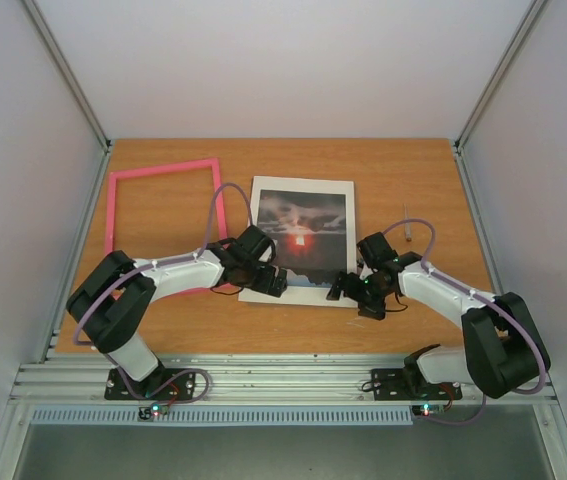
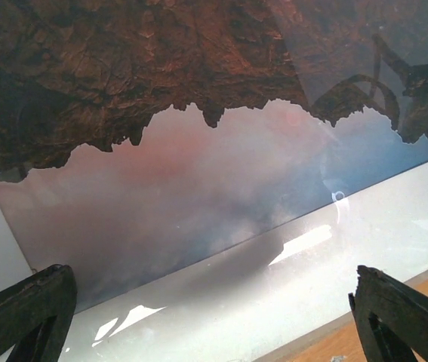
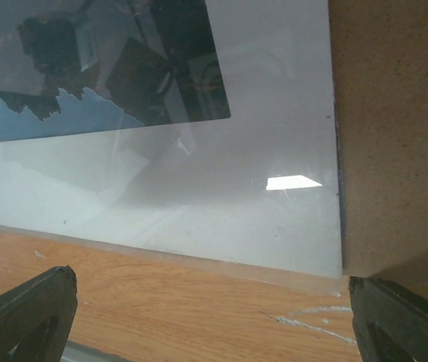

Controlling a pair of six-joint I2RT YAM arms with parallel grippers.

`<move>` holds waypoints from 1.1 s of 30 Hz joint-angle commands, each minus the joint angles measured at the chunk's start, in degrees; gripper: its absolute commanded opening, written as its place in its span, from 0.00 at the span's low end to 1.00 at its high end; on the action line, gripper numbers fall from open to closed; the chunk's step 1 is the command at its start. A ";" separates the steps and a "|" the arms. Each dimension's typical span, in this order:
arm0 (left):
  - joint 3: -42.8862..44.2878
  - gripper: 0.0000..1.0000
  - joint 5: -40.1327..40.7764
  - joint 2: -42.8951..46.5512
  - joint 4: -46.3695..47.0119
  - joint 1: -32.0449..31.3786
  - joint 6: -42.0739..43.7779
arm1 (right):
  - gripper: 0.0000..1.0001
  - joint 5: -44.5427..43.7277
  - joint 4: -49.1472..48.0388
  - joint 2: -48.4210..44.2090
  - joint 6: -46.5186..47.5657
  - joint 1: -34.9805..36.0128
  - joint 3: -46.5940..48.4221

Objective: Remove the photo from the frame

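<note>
The photo (image 1: 303,235) lies flat on the tabletop (image 1: 413,180), already out of the frame (image 1: 163,167), which sits empty to the photo's left, apart from it. The left claw (image 1: 268,281) and right claw (image 1: 349,291) hover over the photo's near edge, both wide open and holding nothing. What remains looks like pinching that edge and lifting. The photo's long axis runs away from the arms, with its pale bottom nearest them.

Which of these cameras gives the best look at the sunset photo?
The top view: almost the whole photo lies in sight there, beside the pink frame. The left wrist view shows only its lower part up close; the right wrist view catches just one corner.
</note>
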State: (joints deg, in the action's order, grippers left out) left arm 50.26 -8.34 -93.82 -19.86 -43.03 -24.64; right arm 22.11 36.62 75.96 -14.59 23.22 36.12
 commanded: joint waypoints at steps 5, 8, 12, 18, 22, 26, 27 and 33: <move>-0.95 0.99 -2.56 -2.20 -0.79 0.15 -0.38 | 0.98 0.47 -5.02 -2.36 -1.83 0.43 -0.88; -1.02 0.99 -2.88 -2.17 -0.66 0.17 -0.16 | 0.98 0.27 -4.98 -3.35 -1.93 0.41 -0.32; -1.04 0.99 -3.08 -2.09 -0.53 0.14 0.10 | 0.99 -0.23 -4.90 -4.13 -1.78 0.42 0.49; -0.95 0.99 -3.25 -1.85 -0.56 0.17 0.64 | 0.98 -1.32 -5.21 -5.54 -1.91 0.42 0.62; -0.88 0.99 -3.35 -1.84 -0.53 0.14 0.65 | 0.98 -4.02 -3.70 -4.40 -1.74 0.42 0.94; -0.73 0.99 -3.27 -1.85 -0.59 0.18 0.65 | 0.98 -6.68 -1.92 -2.24 -1.02 0.42 2.03; -0.70 0.99 -3.26 -1.81 -0.61 0.18 0.65 | 0.98 -7.32 -1.64 -1.91 -0.98 0.42 2.28; -0.51 0.99 -3.39 -1.49 -0.63 0.16 0.56 | 0.98 -7.74 -2.70 0.23 -0.16 0.42 2.72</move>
State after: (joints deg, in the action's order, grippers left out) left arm 50.26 -10.31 -93.86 -19.49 -42.94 -23.97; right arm 16.10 33.93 74.78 -15.53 23.22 37.28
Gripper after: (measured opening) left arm 0.994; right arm 0.985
